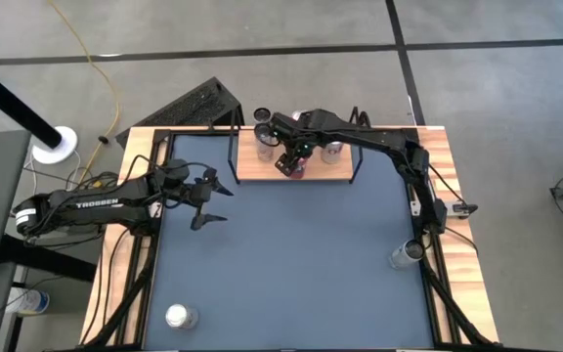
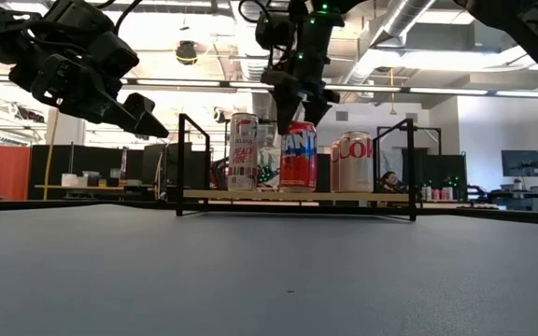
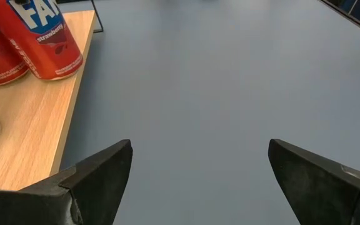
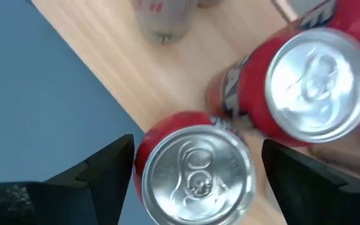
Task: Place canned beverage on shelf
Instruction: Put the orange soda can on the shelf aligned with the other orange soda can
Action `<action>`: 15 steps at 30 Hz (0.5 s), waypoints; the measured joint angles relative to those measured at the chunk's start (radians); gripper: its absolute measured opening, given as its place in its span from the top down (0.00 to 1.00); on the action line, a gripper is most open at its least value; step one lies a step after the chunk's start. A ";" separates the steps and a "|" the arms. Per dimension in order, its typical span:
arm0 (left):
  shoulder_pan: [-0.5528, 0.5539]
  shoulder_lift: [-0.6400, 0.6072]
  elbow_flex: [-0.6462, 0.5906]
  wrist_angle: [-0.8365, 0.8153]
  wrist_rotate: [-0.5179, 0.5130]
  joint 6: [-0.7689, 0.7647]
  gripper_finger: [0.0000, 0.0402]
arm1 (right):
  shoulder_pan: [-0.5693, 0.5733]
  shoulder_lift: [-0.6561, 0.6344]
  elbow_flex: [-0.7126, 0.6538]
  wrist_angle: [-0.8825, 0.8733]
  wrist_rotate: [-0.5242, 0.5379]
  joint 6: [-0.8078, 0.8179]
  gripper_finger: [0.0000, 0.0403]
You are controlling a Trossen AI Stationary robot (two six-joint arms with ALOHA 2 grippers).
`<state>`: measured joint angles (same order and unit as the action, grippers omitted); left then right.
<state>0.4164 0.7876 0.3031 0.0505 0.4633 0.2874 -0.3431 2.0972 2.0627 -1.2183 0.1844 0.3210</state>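
Note:
A red Fanta can (image 2: 298, 157) stands upright on the light-wood shelf (image 2: 250, 195), near its front edge. My right gripper (image 2: 297, 110) hovers just above the can, fingers pointing down and open. In the right wrist view (image 4: 195, 162) the fingers stand on either side of the can's silver top (image 4: 195, 172) without touching it. A white-and-red can (image 2: 242, 151), a can behind it (image 2: 267, 166) and a red-and-silver can (image 2: 352, 161) also stand on the shelf. My left gripper (image 1: 223, 203) is open and empty above the table's left part.
The shelf's black wire frame (image 2: 183, 163) rises at both ends. One loose can (image 1: 180, 316) stands near the table's front left corner, another (image 1: 405, 256) by the right edge. The blue tabletop (image 1: 301, 264) lies between them.

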 joint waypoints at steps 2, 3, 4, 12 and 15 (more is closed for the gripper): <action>0.000 0.000 0.000 0.000 0.000 0.000 0.09 | 0.000 0.000 0.017 0.001 0.001 0.000 0.16; 0.000 0.000 0.000 0.000 0.000 0.000 0.09 | 0.000 0.000 0.024 0.000 0.001 0.000 0.16; 0.000 0.000 0.000 0.000 0.000 0.000 0.09 | 0.000 0.000 0.029 0.000 0.001 0.000 0.16; 0.000 0.000 0.000 0.000 0.000 0.000 0.09 | 0.005 0.000 0.125 -0.038 0.002 0.003 0.16; 0.000 0.000 0.000 0.000 0.000 0.000 0.09 | 0.024 0.000 0.180 -0.039 0.004 0.002 0.16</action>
<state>0.4164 0.7876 0.3031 0.0505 0.4637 0.2878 -0.3187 2.0967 2.2430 -1.2577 0.1886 0.3234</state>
